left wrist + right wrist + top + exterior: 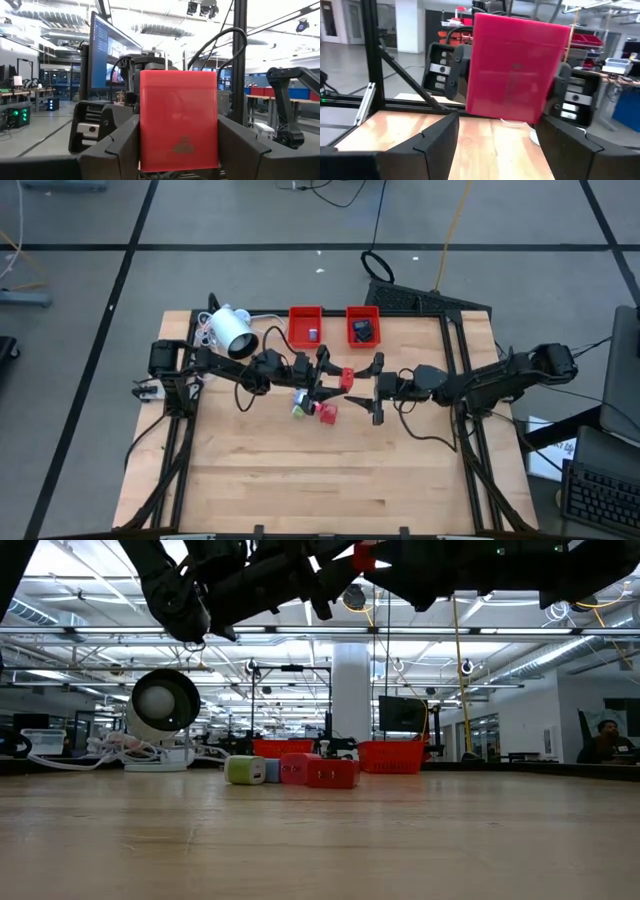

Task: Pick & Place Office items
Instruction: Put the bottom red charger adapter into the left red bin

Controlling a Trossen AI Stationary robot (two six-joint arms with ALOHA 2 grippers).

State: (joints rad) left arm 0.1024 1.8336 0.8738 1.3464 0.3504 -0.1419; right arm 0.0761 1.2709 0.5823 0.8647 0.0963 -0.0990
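My left gripper (pixel 338 376) is shut on a flat red block (pixel 347 375), one of the office items, and holds it high over the table's middle. It fills the left wrist view as the red block (pixel 178 120). My right gripper (pixel 376 388) faces it from the right, open. The block (pixel 517 67) stands just ahead of the right gripper's two fingers (pixel 437 137), and I see no touch. Below, a green-white piece (pixel 298 411), a pale blue piece (pixel 303 398) and a red piece (pixel 327 412) lie on the wood. My left gripper pinches the red block between its two fingers, on the block's two opposite side edges (pixel 144 142). The fingers come roughly level from the table's left. The block stands upright between them, lifted clear of the table, and shows at the top of the low view (pixel 364 556).
Two red trays (pixel 305 312) (pixel 362 311) stand at the far edge, one with a pale piece (pixel 313 333), the other with a black piece (pixel 363 331). A white lamp-like device (pixel 232 330) with cables lies at the far left. Bare wood (pixel 320 480) stretches toward the near edge.
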